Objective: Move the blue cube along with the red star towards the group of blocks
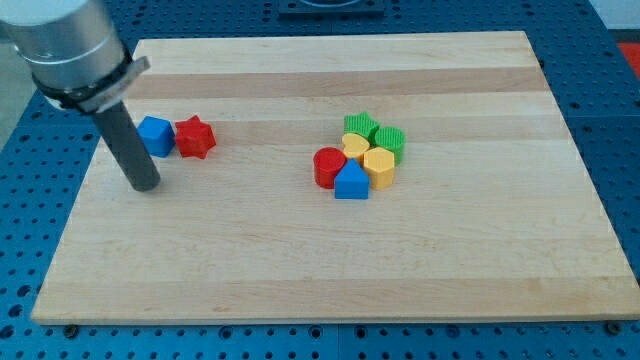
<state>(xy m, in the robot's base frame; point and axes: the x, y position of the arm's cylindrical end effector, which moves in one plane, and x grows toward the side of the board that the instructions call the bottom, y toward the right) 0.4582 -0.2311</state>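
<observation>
The blue cube [155, 136] sits at the view's left on the wooden board [330, 250], touching the red star [195, 137] on its right. My tip [146, 185] rests on the board just below and left of the blue cube, with the rod rising beside the cube's left edge. The group of blocks lies near the board's middle: a green star [360, 127], a green cylinder [390, 140], a yellow heart [356, 147], a yellow hexagon [380, 167], a red cylinder [328, 166] and a blue block [351, 182], all packed together.
The arm's grey body [70, 45] fills the view's top left corner. A blue perforated table [615, 120] surrounds the board.
</observation>
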